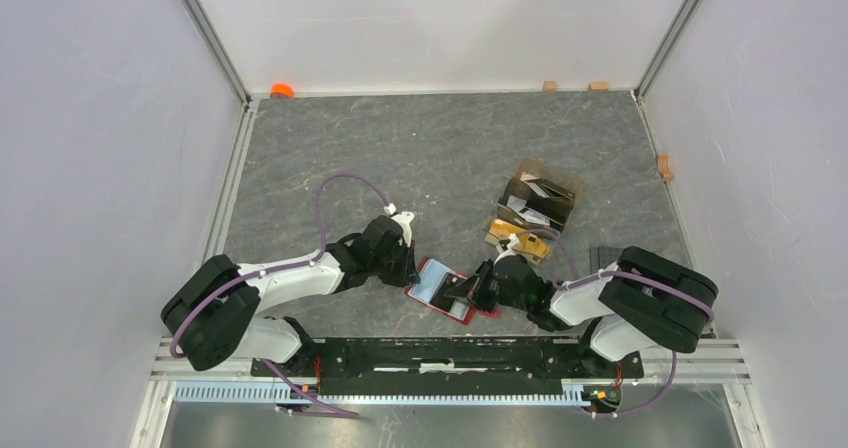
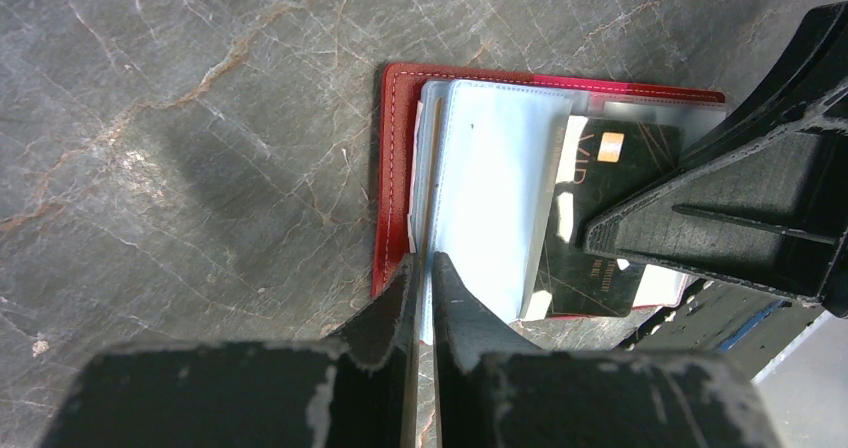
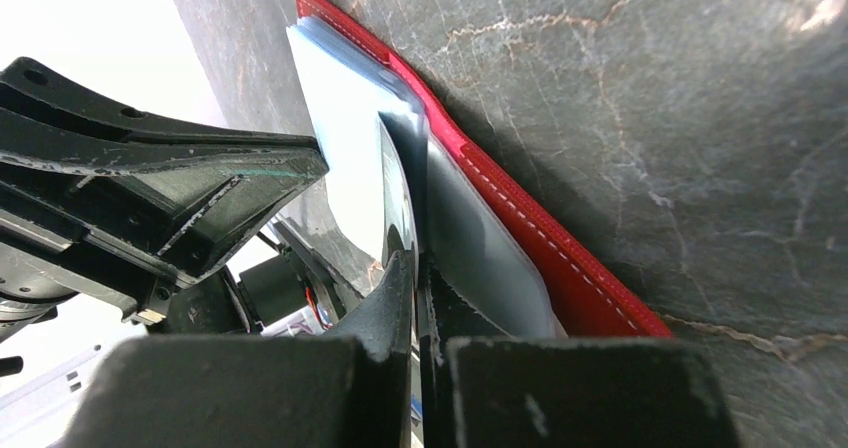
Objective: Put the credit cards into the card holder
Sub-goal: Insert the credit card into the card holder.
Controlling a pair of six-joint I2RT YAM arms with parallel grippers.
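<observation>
The red card holder (image 1: 455, 311) lies open on the table near the front edge, its clear sleeves (image 2: 490, 188) fanned up from the red cover (image 2: 392, 168). My left gripper (image 2: 422, 263) is shut on the near edge of the sleeves, at the holder's left side (image 1: 412, 273). My right gripper (image 3: 415, 258) comes in from the right (image 1: 468, 290) and is shut on a dark credit card (image 2: 600, 258) with a gold chip. That card (image 3: 397, 203) lies face up among the sleeves on the red cover (image 3: 560, 258). Its far end lies under a clear sleeve.
A brown cardboard box (image 1: 540, 200) with flat pieces inside stands behind the right gripper, an orange-tan flat piece (image 1: 518, 238) at its near side. Small wooden blocks (image 1: 598, 85) sit along the back wall, another (image 1: 665, 165) by the right wall. An orange object (image 1: 282, 90) is back left.
</observation>
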